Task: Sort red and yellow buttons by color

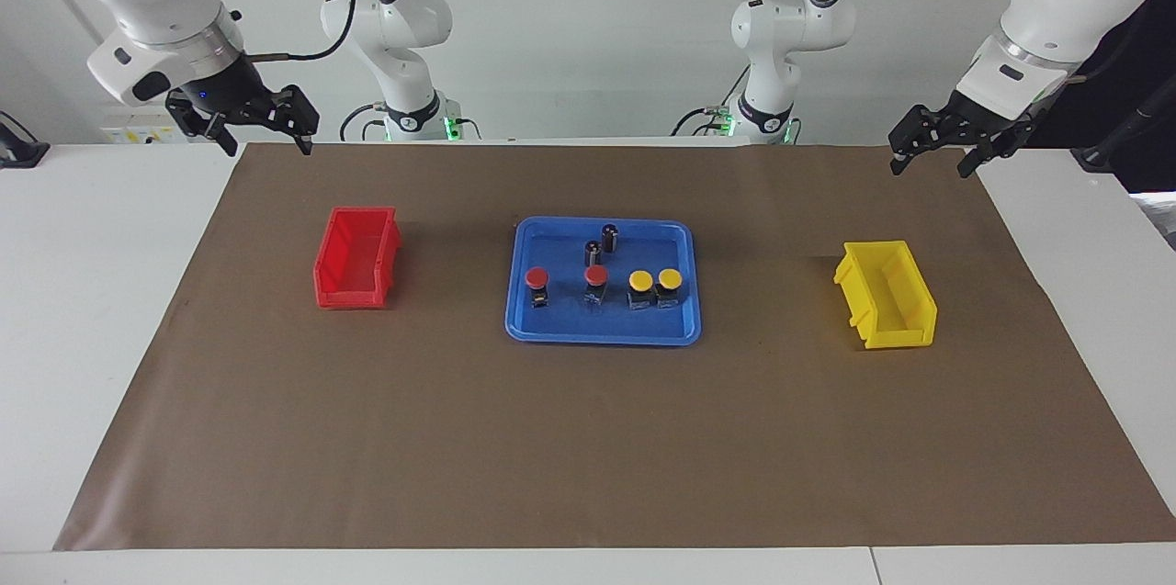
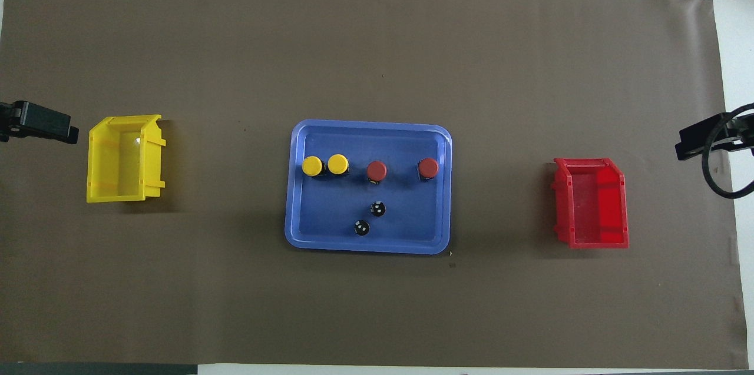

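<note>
Claws first: my left claw [image 1: 933,153] and right claw [image 1: 260,128] are hanging released, each near its own bin, buttons [image 1: 602,288] well away in the tray [image 1: 524,328] between them. Probably light and stiff; I'm judging the blocky bases grip better than the caps.

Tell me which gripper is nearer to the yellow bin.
Left. The left gripper hangs open above the table edge near the yellow bin; the right gripper, also open, waits at the other end, by the red bin.
</note>
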